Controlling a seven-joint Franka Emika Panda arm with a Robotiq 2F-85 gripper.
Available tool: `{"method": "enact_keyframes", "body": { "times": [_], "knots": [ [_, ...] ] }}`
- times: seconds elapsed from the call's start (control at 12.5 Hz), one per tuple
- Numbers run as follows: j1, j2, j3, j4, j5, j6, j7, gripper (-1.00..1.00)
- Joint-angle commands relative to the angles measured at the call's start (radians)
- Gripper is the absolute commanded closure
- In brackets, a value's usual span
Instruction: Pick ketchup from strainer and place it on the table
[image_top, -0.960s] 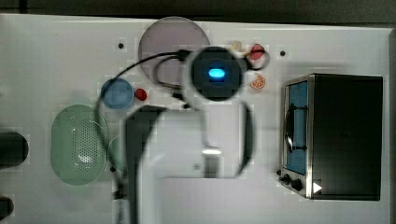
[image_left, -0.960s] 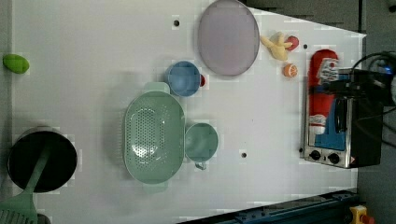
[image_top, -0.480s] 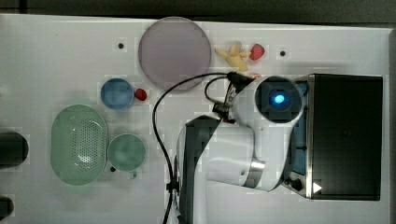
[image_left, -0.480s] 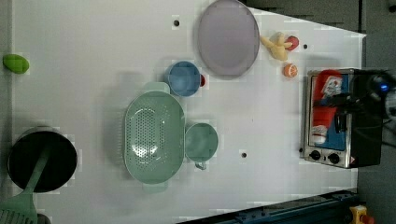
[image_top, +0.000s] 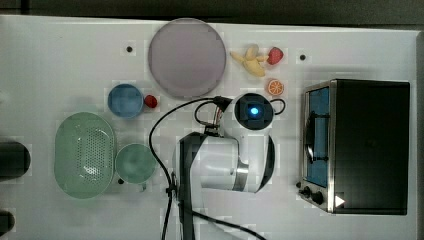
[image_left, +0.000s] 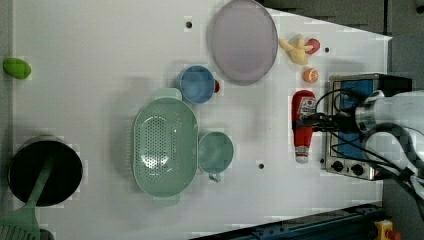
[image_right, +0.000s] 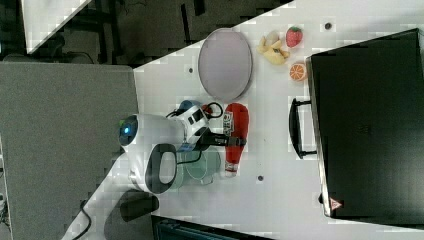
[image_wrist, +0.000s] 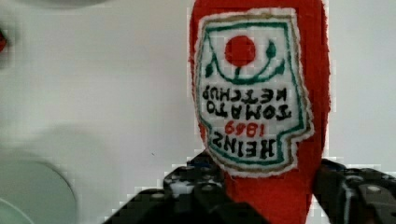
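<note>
Wrist view: the gripper (image_wrist: 273, 196) pinches the ketchup (image_wrist: 259, 93) at its narrowing part, one dark finger (image_wrist: 196, 191) on each side, label facing the camera. Left view: the ketchup (image_left: 303, 125) lies lengthwise over the white table (image_left: 100, 50), just beside the toaster oven (image_left: 360, 125) and well apart from the pale green strainer (image_left: 165, 145), which holds nothing. Right view: bottle (image_right: 235, 135) between grey-lilac plate (image_right: 225, 65) and oven handle (image_right: 295, 127).
</note>
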Motion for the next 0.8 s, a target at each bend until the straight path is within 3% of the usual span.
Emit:
{"method": "enact_keyframes", "body": {
  "times": [0.08, 0.24, 0.56, 0.8],
  "knots": [
    [-0.001, 0.05, -0.002, 0.004, -0.001, 0.108, -0.038, -0.61],
    [0.002, 0.065, 0.004, 0.008, -0.001, 0.122, -0.038, -0.99],
    [0.002, -0.045, 0.005, 0.051, 0.001, 0.039, 0.06, -1.0],
    [0.001, -0.16, 0.0, 0.142, 0.001, -0.142, 0.275, -1.0]
  ]
}}
